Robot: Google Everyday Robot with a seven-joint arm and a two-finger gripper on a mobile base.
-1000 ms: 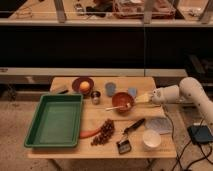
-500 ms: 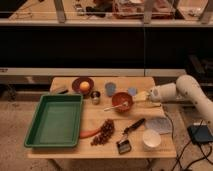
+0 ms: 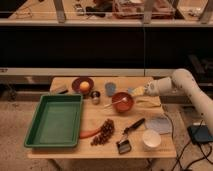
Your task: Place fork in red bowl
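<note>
The white arm [image 3: 186,86] had moved left and toward the back of the table since the earlier frame, leaving the gripper [image 3: 138,91] just right of the red bowl [image 3: 123,102] on the table [image 3: 100,145]. It was shut, but whether it held anything could not be told. The fork [image 3: 115,102] lay in the bowl, handle poking out left over the rim.
</note>
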